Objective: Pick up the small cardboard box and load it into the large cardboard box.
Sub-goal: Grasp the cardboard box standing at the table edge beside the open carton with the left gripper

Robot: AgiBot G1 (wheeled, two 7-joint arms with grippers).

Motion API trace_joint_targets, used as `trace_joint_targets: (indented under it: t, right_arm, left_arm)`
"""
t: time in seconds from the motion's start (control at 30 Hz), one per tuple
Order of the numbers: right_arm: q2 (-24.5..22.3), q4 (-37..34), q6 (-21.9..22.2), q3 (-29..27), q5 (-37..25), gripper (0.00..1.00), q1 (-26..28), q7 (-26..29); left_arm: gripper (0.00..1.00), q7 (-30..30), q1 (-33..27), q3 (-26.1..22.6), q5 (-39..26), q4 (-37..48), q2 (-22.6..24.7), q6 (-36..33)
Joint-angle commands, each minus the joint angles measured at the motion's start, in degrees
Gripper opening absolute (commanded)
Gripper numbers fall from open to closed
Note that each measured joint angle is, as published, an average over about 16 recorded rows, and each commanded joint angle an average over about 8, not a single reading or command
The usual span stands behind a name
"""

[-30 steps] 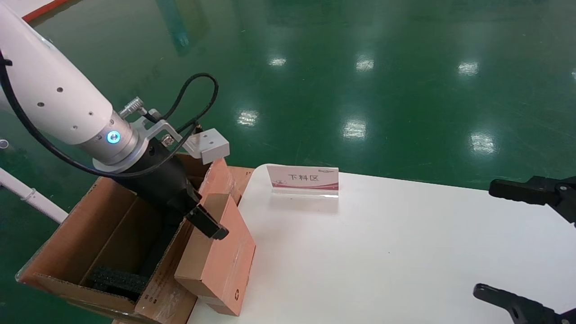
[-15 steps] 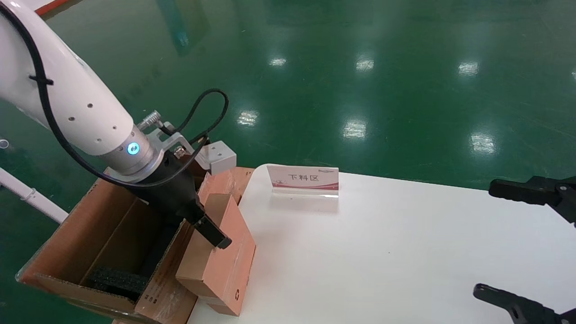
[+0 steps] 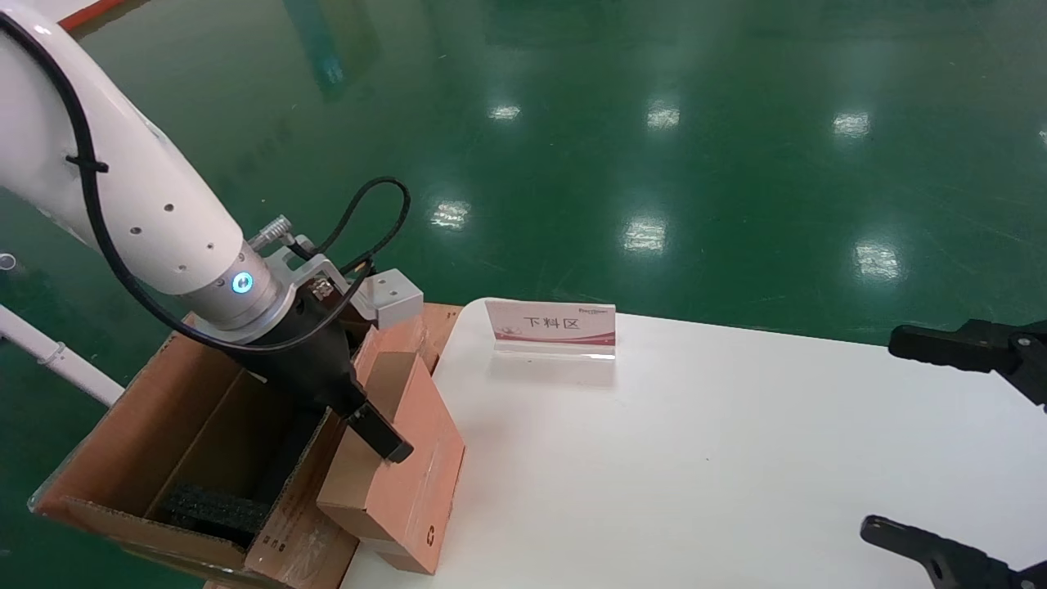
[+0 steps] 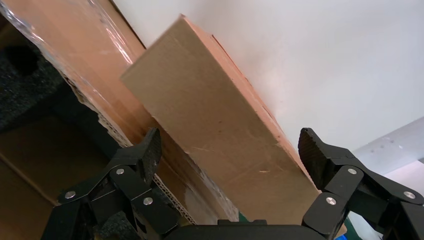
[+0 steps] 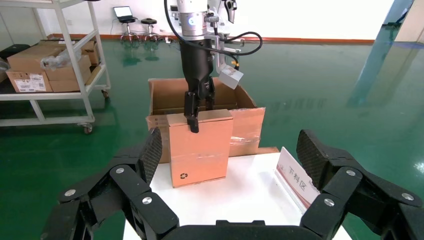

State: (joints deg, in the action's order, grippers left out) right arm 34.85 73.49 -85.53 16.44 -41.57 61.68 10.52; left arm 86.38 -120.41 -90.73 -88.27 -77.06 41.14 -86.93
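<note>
Cardboard is straddled now: the left gripper (image 3: 360, 413) has been lowered slightly, fingers spread wide around the small cardboard box (image 3: 398, 465), propped at the table edge against the large cardboard box (image 3: 176, 433). No grasp yet; closing seems next.

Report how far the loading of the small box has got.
Done: the left gripper has reached the small cardboard box, its open fingers straddling the top edge. In hand: lowering the open fingers around it; the box stands on the white table against the large cardboard box, not lifted. Left: grip, lift over the flap and set it inside. The right gripper hangs open, away from both boxes.
</note>
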Motion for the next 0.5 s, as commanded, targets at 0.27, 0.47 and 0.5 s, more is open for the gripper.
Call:
trace_joint_targets:
  t: [0.27,0.47,0.5]
  right_arm:
    - [0.0,0.0,0.0,0.0,0.0,1.00,0.0,0.0]
    - [0.0,0.0,0.0,0.0,0.0,1.00,0.0,0.0]
    - [0.0,0.0,0.0,0.0,0.0,1.00,0.0,0.0]
  left_arm:
    - [1.00,-0.1,0.3,-0.9,0.6,0.0,-0.3,0.0]
    - [0.56,-0.1,0.3,-1.0,1.1,0.0,-0.6,0.2]
    - [0.44,-0.1,0.3,-1.0,1.1,0.0,-0.6,0.2]
